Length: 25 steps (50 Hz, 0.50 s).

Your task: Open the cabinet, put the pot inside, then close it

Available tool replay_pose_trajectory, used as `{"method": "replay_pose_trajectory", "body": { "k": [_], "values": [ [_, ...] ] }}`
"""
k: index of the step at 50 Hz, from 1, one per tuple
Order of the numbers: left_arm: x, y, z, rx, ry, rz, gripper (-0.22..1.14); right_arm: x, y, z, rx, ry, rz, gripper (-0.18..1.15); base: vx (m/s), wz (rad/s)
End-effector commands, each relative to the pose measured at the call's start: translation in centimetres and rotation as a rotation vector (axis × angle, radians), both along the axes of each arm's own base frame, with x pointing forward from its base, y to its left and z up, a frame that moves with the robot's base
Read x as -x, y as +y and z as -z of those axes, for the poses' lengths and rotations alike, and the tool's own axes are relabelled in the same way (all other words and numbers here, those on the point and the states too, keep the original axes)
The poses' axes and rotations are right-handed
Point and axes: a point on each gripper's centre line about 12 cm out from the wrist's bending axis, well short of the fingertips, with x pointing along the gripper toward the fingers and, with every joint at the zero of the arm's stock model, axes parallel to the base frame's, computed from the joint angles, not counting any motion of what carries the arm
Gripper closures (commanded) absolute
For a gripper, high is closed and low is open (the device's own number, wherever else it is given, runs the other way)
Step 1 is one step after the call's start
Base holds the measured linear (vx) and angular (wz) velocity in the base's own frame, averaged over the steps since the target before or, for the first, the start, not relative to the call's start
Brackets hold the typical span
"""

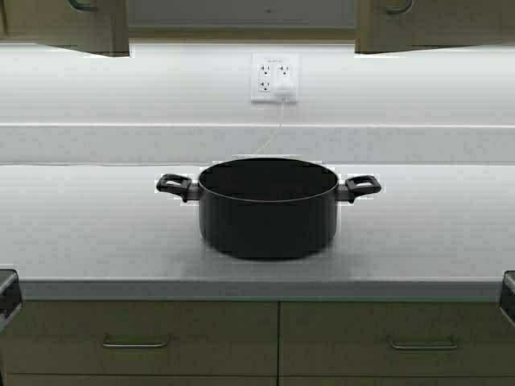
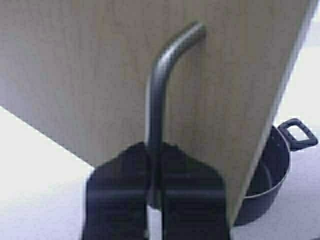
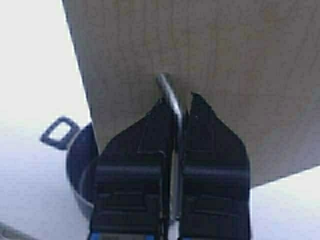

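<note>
Looking from the high view first, the pot (image 1: 268,207) sits upright on the countertop (image 1: 80,233), midway along it and closer to the front edge than to the backsplash. Its mouth faces up and its two loop handles stick out to the left and right, so its long axis runs parallel with the front edge. Above, the two doors of the cabinet (image 1: 88,28) show only their lower corners at the top edge, with a gap between them; they look swung partly outward, so I judge the opening step to be under way, with placing the pot and closing both left to do. An outlet (image 1: 274,78) sits on the wall behind the pot.

From the left wrist view, the left gripper (image 2: 156,192) is clamped around the left door pull (image 2: 160,95), with the pot visible below past the door's edge.

From the right wrist view, the right gripper (image 3: 177,150) is likewise clenched on the right door pull (image 3: 172,105), the pot below it.
</note>
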Motion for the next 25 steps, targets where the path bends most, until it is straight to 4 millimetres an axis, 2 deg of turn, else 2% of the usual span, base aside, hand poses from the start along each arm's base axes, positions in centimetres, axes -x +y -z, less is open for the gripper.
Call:
{"method": "replay_pose_trajectory", "body": {
  "k": [1,13,16,18,21,25],
  "values": [
    [-0.6,-0.2,-2.1,0.023,-0.040,-0.003,0.88,1.8,-0.3,-0.1,-0.009,0.045,-0.040,0.89,-0.05,0.03],
    [-1.1,-0.4,-2.5,0.027,-0.037,-0.003,0.88,2.7,-1.3,0.2,0.014,0.069,-0.039,0.89,-0.02,0.02],
    [-1.0,-0.4,-2.5,0.035,-0.037,-0.004,0.87,2.6,-1.2,0.2,0.006,0.079,-0.040,0.83,0.00,0.00],
    [-1.0,-0.4,-2.5,0.033,-0.039,-0.003,0.84,2.7,-1.2,0.4,0.007,0.091,-0.045,0.74,0.00,0.00],
    [-0.8,-0.4,-2.5,0.028,-0.036,0.004,0.75,2.9,-1.0,0.6,0.015,0.118,-0.067,0.49,0.00,0.00],
    [-0.5,-0.6,-2.4,0.026,-0.009,0.028,0.48,3.2,-0.9,0.5,0.016,0.137,-0.087,0.07,0.00,0.00]
  ]
}}
